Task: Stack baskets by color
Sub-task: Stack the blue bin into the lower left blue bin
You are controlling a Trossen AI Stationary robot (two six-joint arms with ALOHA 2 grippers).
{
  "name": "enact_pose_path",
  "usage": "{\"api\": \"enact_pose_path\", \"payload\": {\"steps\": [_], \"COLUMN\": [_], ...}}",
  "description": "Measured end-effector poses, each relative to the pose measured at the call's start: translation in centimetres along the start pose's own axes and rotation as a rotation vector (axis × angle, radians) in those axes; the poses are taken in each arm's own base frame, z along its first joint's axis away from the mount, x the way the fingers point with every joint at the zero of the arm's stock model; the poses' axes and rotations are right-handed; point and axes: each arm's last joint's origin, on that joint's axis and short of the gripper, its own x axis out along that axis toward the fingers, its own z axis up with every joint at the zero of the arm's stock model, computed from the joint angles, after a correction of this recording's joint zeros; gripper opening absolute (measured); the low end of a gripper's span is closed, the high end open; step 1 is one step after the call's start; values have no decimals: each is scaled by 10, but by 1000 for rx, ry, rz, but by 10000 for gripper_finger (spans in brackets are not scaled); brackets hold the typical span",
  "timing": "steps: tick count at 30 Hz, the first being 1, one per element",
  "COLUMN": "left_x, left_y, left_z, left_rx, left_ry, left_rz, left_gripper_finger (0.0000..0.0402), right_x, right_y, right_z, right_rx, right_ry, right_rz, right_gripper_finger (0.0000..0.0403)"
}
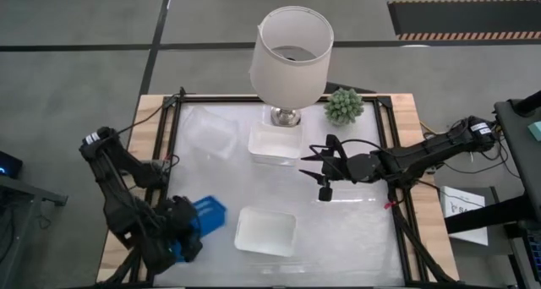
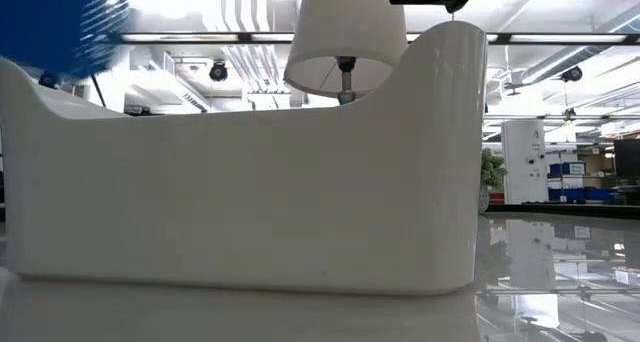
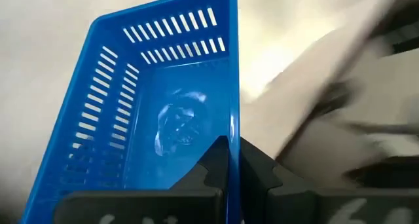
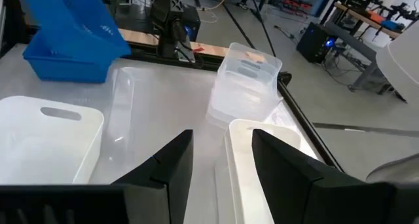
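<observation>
Your left claw [image 3: 232, 160] grips a blue basket; your right claw [image 1: 314, 166] hangs open beside the lamp.

Take the lamp [image 1: 290, 57] at the tabletop's [image 1: 355, 230] far edge as your landmark. One white basket [image 1: 275, 144] sits touching the lamp's base on its near side, and your right claw hovers just to the right of that basket, fingers [image 4: 171, 160] spread with nothing between them. The clear container [image 1: 211, 133] stands just left of the lamp's base. A second white basket [image 1: 266, 231] lies well in front of the lamp, near the tabletop's front edge. Far to the lamp's front-left, your left claw is clamped on one side wall of the blue basket [image 1: 208, 215], holding it tilted. A small green plant [image 1: 344, 106] stands just right of the lamp.
</observation>
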Motion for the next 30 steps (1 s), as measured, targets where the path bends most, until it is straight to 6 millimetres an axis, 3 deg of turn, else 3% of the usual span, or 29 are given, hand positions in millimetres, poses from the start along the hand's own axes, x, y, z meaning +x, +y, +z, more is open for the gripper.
{"api": "enact_pose_path", "payload": {"steps": [5,12,19,30], "left_x": [0,29,41,44], "left_y": [2,-11,-15,-14], "left_z": [-9,-32,-38,-37], "left_rx": [-173,-306,-301,-307], "left_ry": [200,411,401,319], "left_rz": [298,523,566,553], "left_gripper_finger": [0,0,0,0], "right_x": [0,0,0,0], "right_y": [0,0,0,0], "right_z": [0,0,0,0], "right_rx": [-5,-30,-39,-21], "right_ry": [0,1,0,0], "right_rz": [0,0,0,0], "right_gripper_finger": [145,145,139,137]}}
